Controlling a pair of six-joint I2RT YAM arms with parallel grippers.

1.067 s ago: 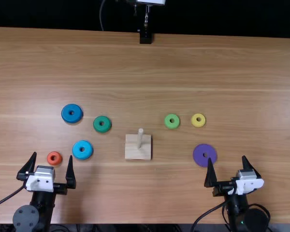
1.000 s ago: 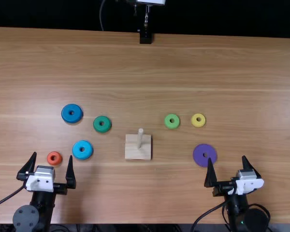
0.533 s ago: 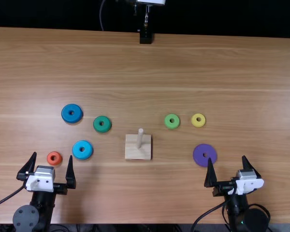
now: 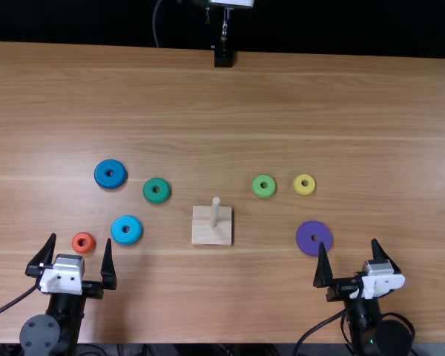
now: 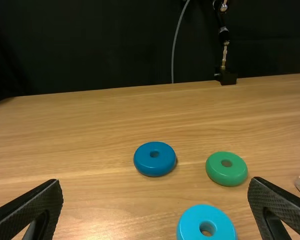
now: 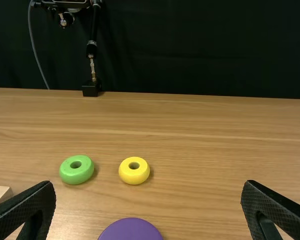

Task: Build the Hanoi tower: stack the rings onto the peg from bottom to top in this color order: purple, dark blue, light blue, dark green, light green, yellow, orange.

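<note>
From my remote station I take the base (image 4: 200, 234) as clock centre, 12 toward the far edge of the table (image 4: 341, 104). Peg (image 4: 216, 203) upright in base. To the left I log ring A (image 4: 150, 194) at 10 o'clock, ring B (image 4: 101, 178) farther out along 10, ring C (image 4: 118, 233) at 9, and ring D (image 4: 76, 243) beyond C, slightly below the 9 line. To the right: ring E (image 4: 257, 190) at 2, ring F (image 4: 297, 188) farther out near 2, ring G (image 4: 304, 241) just past 3. F lies about 12 o'clock of G. All seven rest flat on the table, apart from one another.
</note>
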